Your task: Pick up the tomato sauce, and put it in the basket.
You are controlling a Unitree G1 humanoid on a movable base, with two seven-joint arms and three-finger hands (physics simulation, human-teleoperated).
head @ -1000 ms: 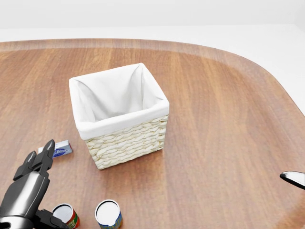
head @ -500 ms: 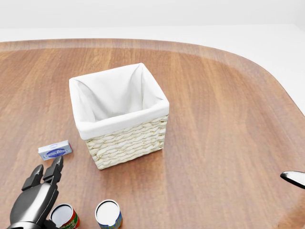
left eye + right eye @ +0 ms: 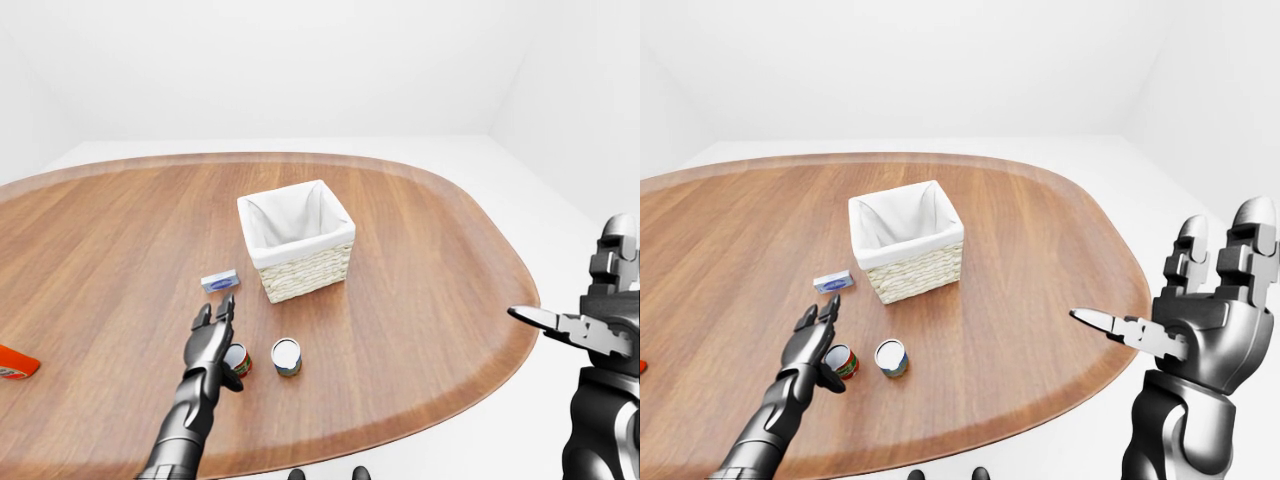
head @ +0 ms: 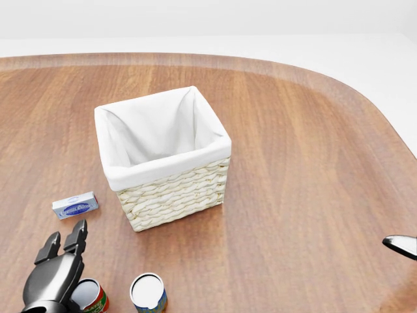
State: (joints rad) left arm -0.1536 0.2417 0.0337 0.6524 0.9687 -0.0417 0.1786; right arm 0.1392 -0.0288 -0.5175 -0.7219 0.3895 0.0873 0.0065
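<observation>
The left robot hand (image 4: 58,274) has drawn back toward the bottom of the head view, uncovering the small blue-and-white packet (image 4: 75,206), and now hovers with fingers spread over the red-labelled tomato sauce can (image 4: 89,296). That can stands upright on the oval wooden table (image 4: 313,163), touching or just under the hand's right edge, beside a blue-labelled can (image 4: 148,292) on its right. The white-lined wicker basket (image 4: 163,156) lies up and to the right. The right robot hand (image 3: 1200,310), open, hangs off the table's right edge, much farther away.
</observation>
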